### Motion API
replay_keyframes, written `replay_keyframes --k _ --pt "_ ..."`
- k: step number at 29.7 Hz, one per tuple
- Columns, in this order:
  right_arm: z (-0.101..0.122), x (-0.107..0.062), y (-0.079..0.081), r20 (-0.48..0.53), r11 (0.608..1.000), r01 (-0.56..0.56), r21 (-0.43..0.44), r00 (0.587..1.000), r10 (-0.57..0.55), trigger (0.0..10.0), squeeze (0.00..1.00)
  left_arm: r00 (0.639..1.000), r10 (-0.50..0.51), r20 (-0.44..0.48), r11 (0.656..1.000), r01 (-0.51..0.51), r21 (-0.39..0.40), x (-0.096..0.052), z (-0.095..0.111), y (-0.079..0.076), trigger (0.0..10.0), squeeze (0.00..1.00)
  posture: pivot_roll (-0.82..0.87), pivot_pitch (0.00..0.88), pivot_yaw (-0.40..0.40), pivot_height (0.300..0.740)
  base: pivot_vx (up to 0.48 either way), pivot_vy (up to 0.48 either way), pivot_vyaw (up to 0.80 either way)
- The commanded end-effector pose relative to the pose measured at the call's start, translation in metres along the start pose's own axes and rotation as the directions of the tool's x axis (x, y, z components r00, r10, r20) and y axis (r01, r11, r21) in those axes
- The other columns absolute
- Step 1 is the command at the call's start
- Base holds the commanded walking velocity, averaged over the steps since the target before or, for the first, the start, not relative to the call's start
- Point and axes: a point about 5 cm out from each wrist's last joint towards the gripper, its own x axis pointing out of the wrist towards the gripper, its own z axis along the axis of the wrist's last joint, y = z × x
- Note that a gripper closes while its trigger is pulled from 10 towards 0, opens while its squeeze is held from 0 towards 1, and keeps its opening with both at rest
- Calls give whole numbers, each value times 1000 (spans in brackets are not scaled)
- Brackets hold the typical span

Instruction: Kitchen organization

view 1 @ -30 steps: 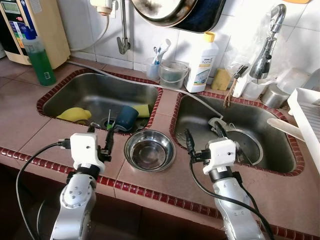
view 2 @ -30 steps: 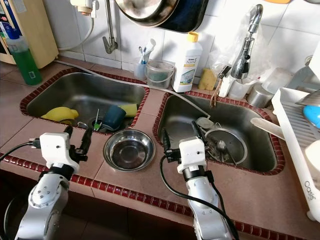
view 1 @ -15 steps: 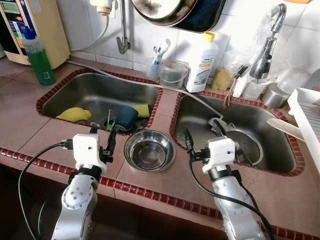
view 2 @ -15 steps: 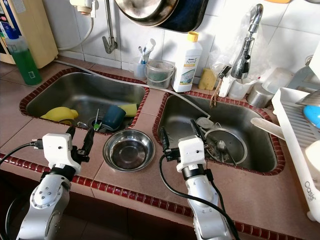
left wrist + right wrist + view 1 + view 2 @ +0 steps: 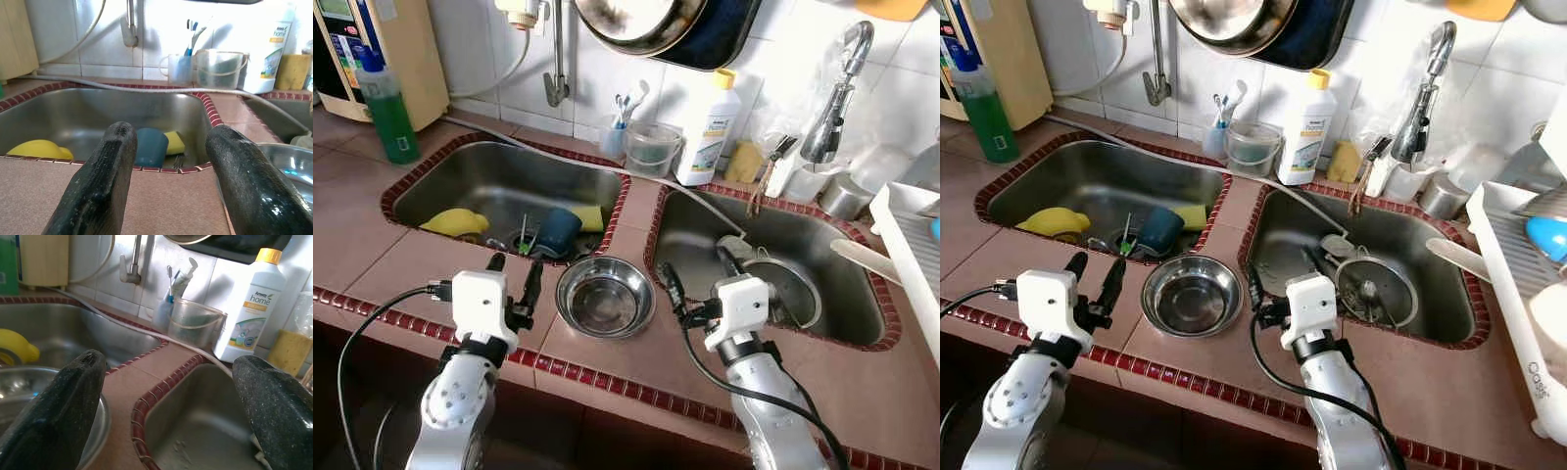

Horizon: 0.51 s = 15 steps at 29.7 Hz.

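Tiled bench [image 5: 382, 259], twin sinks. Steel bowl [image 5: 605, 295] sits dead centre between both arms. Left gripper [image 5: 513, 277] hovers at its nine o'clock, fingers spread; right gripper [image 5: 697, 282] at three o'clock, also spread — probably lining up a grab.

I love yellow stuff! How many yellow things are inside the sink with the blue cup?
2. A big yellow thing lies at the near left of the left sink, and a smaller yellow piece sits just behind the blue cup. More could hide behind the cup.
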Motion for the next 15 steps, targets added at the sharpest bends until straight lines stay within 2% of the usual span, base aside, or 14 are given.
replay_keyframes --k 1,3,9,15 --pt "4 0 -3 0 1000 1 16 1000 -1 10000 0 999 -49 18 998 48 26 0 7 -6 10000 0 -88 0 -132 732 0 0 0" --pt "7 1 -4 -9 998 -10 54 1000 11 10000 0 993 -110 40 993 108 41 -2 19 -11 10000 0 -79 3 -142 732 0 0 0" --pt "11 2 -5 -26 995 -21 94 999 24 10000 0 985 -163 54 986 160 54 -7 32 -16 10000 0 -69 26 -143 732 0 0 0" --pt "15 4 -2 -29 991 -35 127 999 39 10000 0 948 -317 26 945 314 88 -28 35 -30 10000 0 -54 37 -142 732 0 0 0"
